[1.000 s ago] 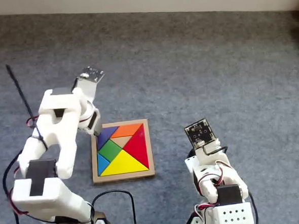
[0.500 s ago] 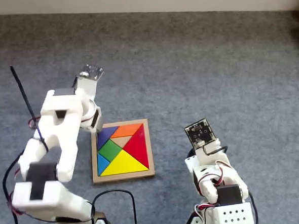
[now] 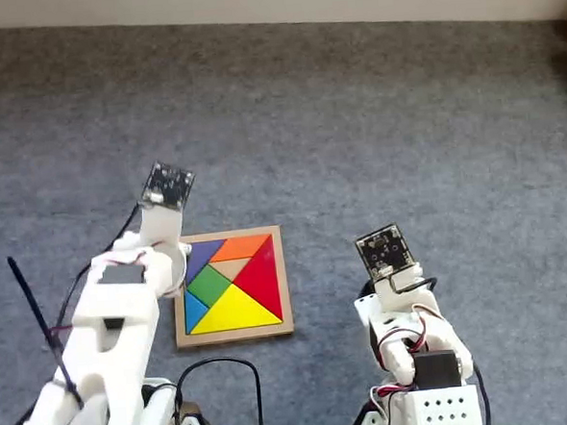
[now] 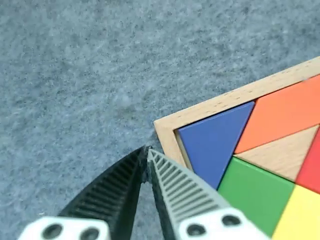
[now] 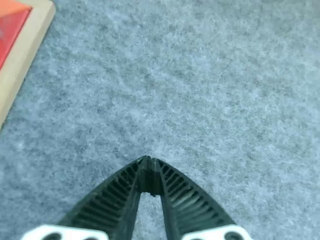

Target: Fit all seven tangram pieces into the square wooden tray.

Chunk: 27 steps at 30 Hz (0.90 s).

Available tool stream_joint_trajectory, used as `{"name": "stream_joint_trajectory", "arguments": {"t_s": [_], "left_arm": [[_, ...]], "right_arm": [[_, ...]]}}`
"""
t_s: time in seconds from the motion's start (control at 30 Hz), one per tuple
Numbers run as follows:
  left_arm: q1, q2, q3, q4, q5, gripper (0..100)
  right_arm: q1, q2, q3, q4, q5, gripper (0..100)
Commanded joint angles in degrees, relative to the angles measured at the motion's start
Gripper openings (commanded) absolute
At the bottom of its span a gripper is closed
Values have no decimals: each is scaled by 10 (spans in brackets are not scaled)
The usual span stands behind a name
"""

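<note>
The square wooden tray [image 3: 284,280] lies on the grey carpet between the two arms. In it sit a dark blue triangle [image 4: 215,140], an orange piece [image 4: 285,117], a green square [image 4: 255,192], a red triangle [image 3: 260,276], a yellow triangle [image 3: 234,314] and a small blue triangle [image 3: 191,310]. A wood-coloured triangle [image 4: 280,155] shows in the middle; I cannot tell if it is a piece or bare tray floor. My left gripper [image 4: 147,150] is shut and empty, just outside the tray's corner [image 4: 165,127]. My right gripper [image 5: 148,160] is shut and empty over carpet, right of the tray's edge [image 5: 25,50].
The left arm [image 3: 126,309] stands along the tray's left side, the right arm [image 3: 406,325] folded near its base. A black cable [image 3: 216,371] loops at the front edge. Open carpet stretches beyond and to the right of the tray.
The left arm has drawn back toward its base, its gripper now a little higher and right next to the tray's far left corner. The right arm and the tray have stayed put.
</note>
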Motion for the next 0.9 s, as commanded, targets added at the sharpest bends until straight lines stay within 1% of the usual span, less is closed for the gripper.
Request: {"name": "stream_joint_trajectory", "arguments": {"t_s": [0.0,0.13,0.27,0.4,0.6,0.63,0.73,0.87], "left_arm": [[-3,-61,47,-46,3,5],[-3,-91,89,-75,3,5],[-3,-152,122,-75,3,5],[-4,-264,182,-75,4,5],[-3,-480,296,-73,4,5],[-5,-512,295,-54,4,5],[-3,-598,294,56,4,5],[-2,-690,290,171,4,5]], "right_arm": [[11,-6,63,0,7,9],[9,-6,63,0,7,9],[9,-6,63,0,7,9],[10,-6,63,0,7,9],[10,-6,63,0,7,9],[10,-6,63,0,7,9],[10,-6,63,0,7,9],[11,-6,63,0,7,9]]}}
